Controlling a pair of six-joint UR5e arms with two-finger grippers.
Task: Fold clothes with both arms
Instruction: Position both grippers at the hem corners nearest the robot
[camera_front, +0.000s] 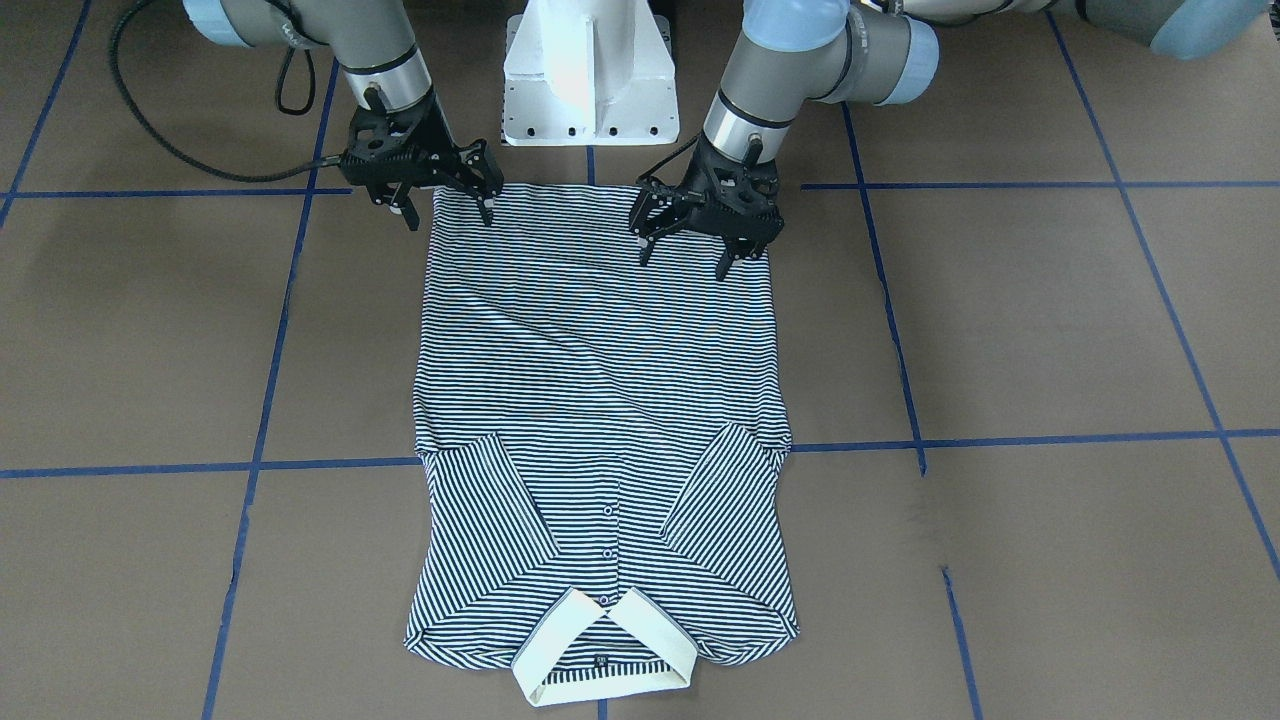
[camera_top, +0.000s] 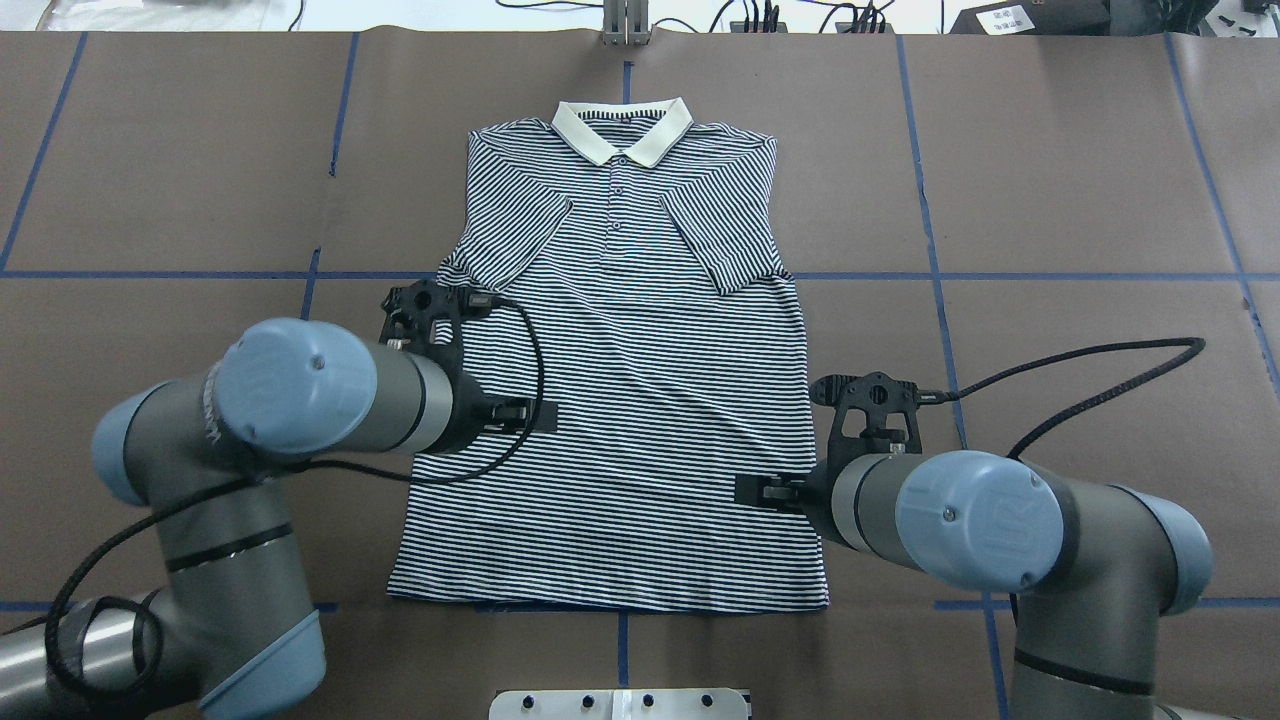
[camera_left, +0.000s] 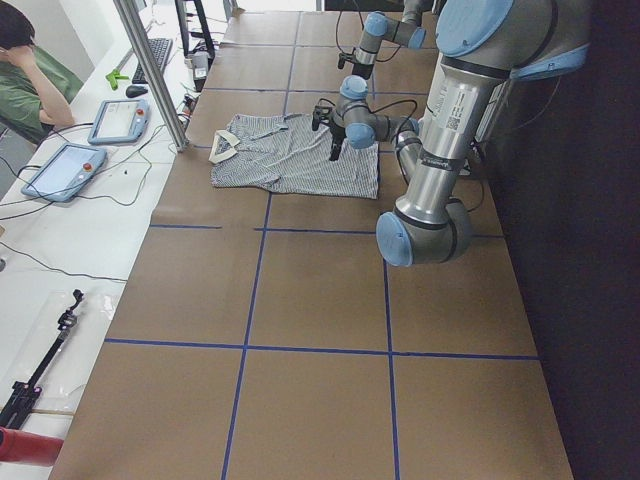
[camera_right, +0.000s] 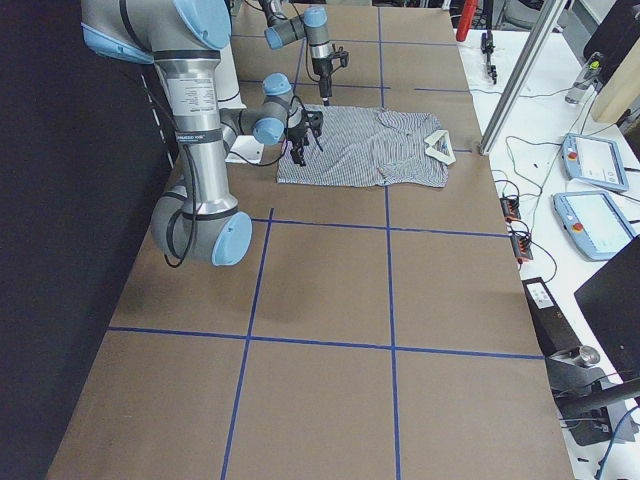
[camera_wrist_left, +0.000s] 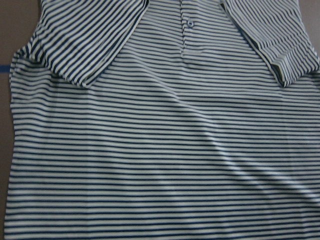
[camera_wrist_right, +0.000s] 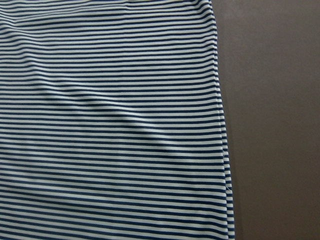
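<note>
Evidently the shirt (camera_front: 600, 380) lay flat for folding. Left claw (camera_front: 683, 262) and right claw (camera_front: 449, 220) hung open, empty, over its front-view 12 o'clock hem.

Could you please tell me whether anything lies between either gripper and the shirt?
Nothing visible does. The left gripper and the right gripper both hang open over the shirt near its hem. Both wrist views show only bare striped fabric and table below them.
</note>
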